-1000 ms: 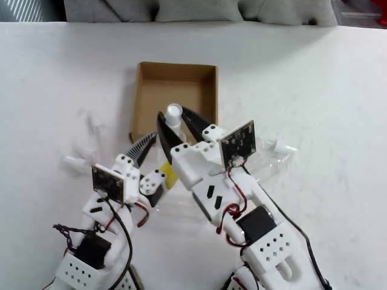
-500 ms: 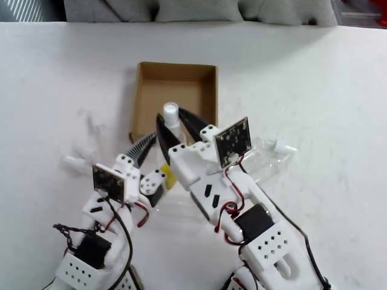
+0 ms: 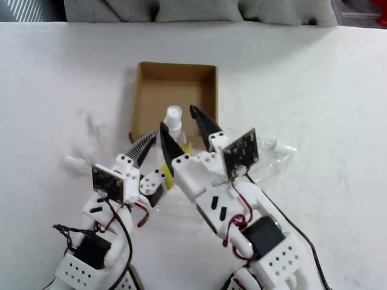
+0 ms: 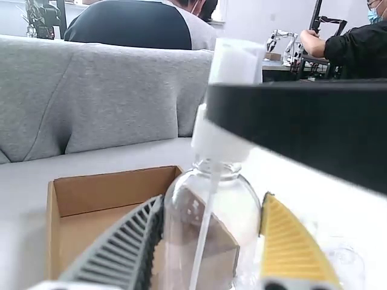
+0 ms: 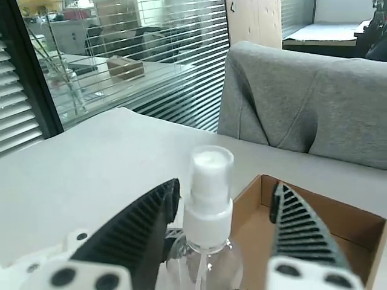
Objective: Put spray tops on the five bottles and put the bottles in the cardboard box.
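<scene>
- Bottle (image 4: 205, 211) stands upright at the near edge of the box (image 3: 175, 71), with a spray top (image 5: 210, 181) on its neck.
- From here I can't tell whether it is inside the box or just in front of it.
- Left gripper (image 3: 154, 160) pinches the bottle's clear body between its grey and yellow fingers.
- Right gripper (image 3: 178, 124) is spread wide, one black finger on either side of the spray top, with gaps showing on both sides.
- A second bottle (image 3: 269, 158) lies on the table (image 3: 314, 84), right of the right arm.
- Faint clear pieces (image 3: 78, 158) lie left of the box, too dim to name.
</scene>
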Robot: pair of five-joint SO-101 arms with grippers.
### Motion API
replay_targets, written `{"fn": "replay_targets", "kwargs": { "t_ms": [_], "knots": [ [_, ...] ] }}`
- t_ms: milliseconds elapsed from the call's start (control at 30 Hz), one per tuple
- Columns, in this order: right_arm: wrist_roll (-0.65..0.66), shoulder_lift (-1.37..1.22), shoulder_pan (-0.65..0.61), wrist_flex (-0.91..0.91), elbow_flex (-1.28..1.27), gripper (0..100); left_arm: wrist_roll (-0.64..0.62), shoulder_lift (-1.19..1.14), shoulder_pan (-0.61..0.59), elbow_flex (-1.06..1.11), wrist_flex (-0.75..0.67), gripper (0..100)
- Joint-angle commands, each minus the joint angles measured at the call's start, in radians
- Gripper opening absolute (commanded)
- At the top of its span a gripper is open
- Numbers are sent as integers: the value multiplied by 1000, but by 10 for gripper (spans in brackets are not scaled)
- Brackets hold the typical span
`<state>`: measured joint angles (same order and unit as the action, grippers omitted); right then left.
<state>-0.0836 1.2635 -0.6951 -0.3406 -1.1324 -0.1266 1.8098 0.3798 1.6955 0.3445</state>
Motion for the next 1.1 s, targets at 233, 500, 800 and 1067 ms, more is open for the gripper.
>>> {"fn": "replay_targets", "kwargs": {
  "t_ms": [233, 500, 800, 1067],
  "knots": [
    [5, 251, 56, -219, 104, 208, 9, 16, 4, -3, -6, 124],
    [3, 257, 325, -285, 35, 7, 3, 16, -101, -3, -121, 124],
    [3, 266, 432, -285, -173, 51, 9, 16, -153, -8, -331, 124],
    [3, 268, 512, -283, -276, 51, 9, 10, -154, -146, -334, 124]
  ]
}}
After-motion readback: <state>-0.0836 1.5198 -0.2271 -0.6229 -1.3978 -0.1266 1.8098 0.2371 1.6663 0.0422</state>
